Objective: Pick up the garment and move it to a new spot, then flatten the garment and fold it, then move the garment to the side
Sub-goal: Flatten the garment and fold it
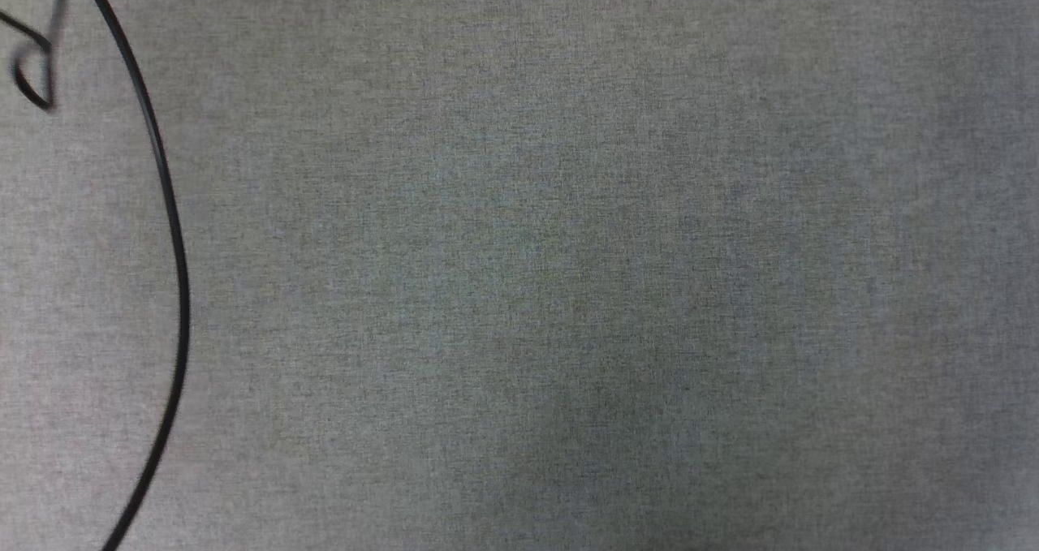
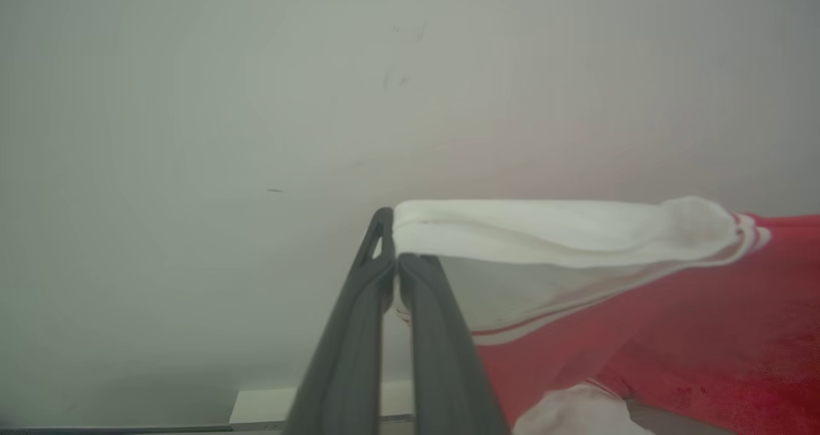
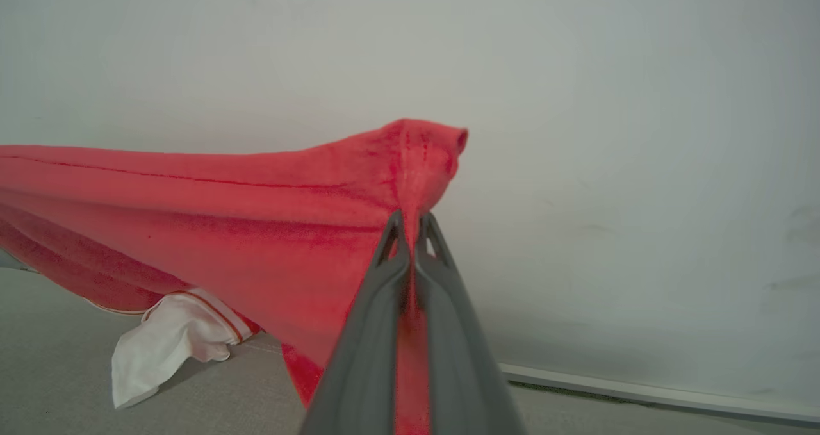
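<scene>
Cable (image 1: 166, 210): black, curving down the left edge of the head view across a grey cloth surface (image 1: 568, 251), which extends flat to the right.

Left gripper (image 2: 397, 255): jaws closed on the garment (image 2: 672, 332). The grip point is the hem edge of a white sleeve (image 2: 551, 230), pinched between the fingertips. From the grip, the sleeve runs to the right in the left wrist view, taut and raised, to a striped trim band (image 2: 743, 236). The red body begins at the band and slopes down to the lower right. A pale wall (image 2: 192, 102) stands behind.

Right gripper (image 3: 410, 230): jaws closed on the red body. A bunched fold stands above the fingertips, and a strip of red fabric shows between the fingers lower down. From the grip, the fabric stretches to the left in the right wrist view, raised off the surface. Second sleeve (image 3: 166, 345): white, hanging below the red body at lower left; its tip appears to touch the grey surface.
</scene>
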`<state>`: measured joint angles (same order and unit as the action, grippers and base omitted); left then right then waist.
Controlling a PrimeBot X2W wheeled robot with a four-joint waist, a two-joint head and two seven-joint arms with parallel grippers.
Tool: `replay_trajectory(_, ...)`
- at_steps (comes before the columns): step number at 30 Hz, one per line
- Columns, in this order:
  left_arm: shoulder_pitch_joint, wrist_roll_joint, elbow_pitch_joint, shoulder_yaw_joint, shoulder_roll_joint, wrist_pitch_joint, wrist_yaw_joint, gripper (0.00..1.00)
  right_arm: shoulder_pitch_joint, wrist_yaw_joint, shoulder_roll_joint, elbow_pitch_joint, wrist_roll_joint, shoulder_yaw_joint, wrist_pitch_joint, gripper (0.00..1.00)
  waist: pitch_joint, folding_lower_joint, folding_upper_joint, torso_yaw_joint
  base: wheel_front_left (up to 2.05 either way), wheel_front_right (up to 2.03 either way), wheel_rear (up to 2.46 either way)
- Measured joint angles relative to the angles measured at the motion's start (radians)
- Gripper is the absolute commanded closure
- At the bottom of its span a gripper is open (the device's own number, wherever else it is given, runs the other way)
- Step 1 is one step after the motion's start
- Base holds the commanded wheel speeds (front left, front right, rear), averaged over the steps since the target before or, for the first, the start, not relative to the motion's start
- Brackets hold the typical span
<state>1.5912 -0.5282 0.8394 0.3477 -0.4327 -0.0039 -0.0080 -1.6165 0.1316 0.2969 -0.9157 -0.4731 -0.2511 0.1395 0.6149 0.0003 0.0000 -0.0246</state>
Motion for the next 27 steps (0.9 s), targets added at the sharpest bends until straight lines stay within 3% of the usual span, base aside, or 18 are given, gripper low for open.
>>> replay_trajectory(11,-0.349,-0.126,0.094,-0.037,0.045,-0.08,-0.079,1.0,0.319,0.0,0.018,0.025,-0.131,-0.131,-0.072,1.0,-0.065,-0.0002,0.0,0.009,0.0,0.0,0.0)
replay_trajectory(18,-0.667,-0.174,0.062,-0.038,0.064,-0.138,-0.096,1.0,0.598,0.0,0.057,0.086,-0.218,-0.212,-0.134,1.0,-0.177,-0.0004,0.0,0.016,0.0,0.0,0.0)
replay_trajectory(27,-1.073,-0.222,-0.147,-0.061,0.035,-0.138,-0.018,1.0,0.894,0.0,0.11,0.19,-0.274,-0.265,-0.162,1.0,-0.34,-0.0006,0.0001,0.014,0.0,0.0,0.0)
